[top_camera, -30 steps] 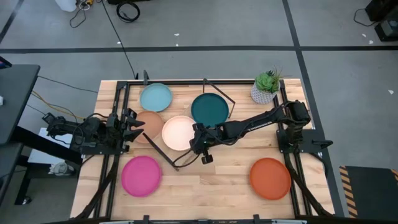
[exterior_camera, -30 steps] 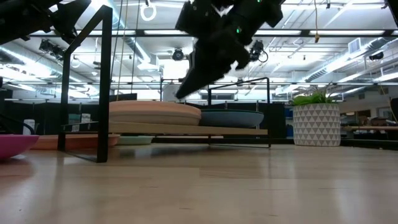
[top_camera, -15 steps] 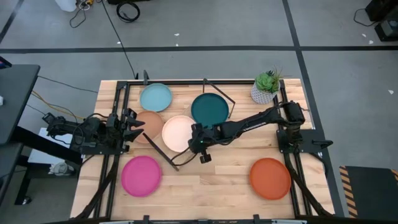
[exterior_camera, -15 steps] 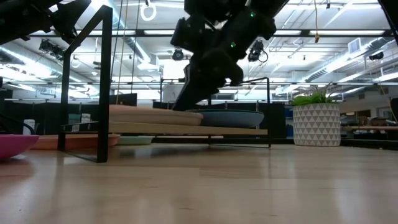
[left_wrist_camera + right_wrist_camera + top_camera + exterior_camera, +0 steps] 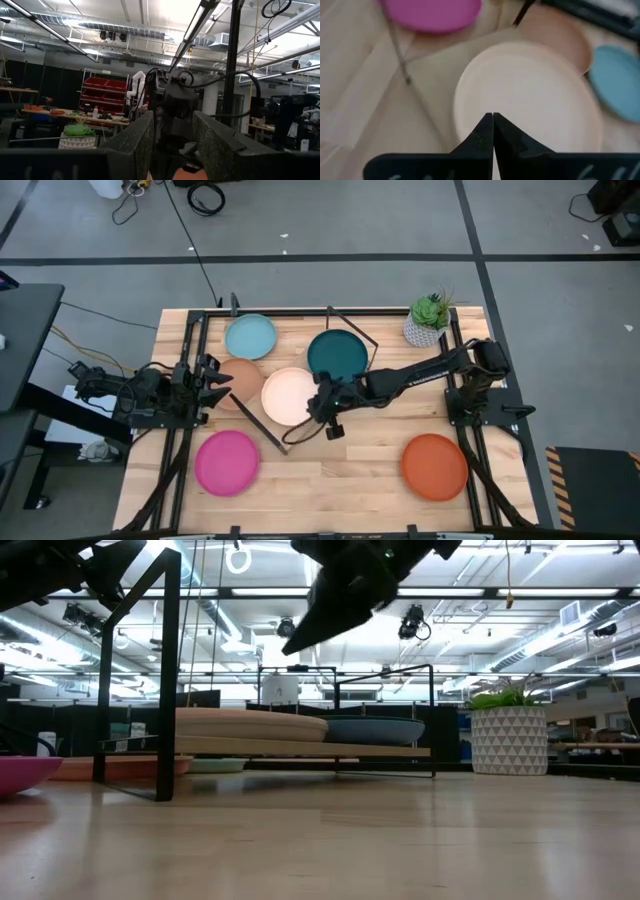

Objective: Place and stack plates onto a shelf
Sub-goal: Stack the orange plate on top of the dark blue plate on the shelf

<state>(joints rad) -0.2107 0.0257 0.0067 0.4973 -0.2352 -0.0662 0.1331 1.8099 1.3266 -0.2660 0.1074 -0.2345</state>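
Note:
On the shelf [image 5: 300, 750] lie a cream plate [image 5: 289, 395] and a dark teal plate [image 5: 337, 356], each flat on its base. My right gripper [image 5: 316, 408] is shut with nothing in it. It hangs above the cream plate's [image 5: 525, 100] right rim, well clear of it in the low view [image 5: 290, 648]. On the table lie a light blue plate [image 5: 250, 337], a tan plate [image 5: 238, 378], a pink plate [image 5: 227, 463] and an orange plate [image 5: 435, 466]. My left gripper [image 5: 212, 380] waits open at the table's left edge.
A potted plant [image 5: 428, 320] stands at the table's far right corner. The shelf's black wire legs [image 5: 262, 425] rise at both of its ends. Bare tabletop lies between the pink and orange plates.
My right gripper, still shut, sank with its fingertips down to the cream plate's rim. It has then risen well clear of the plate.

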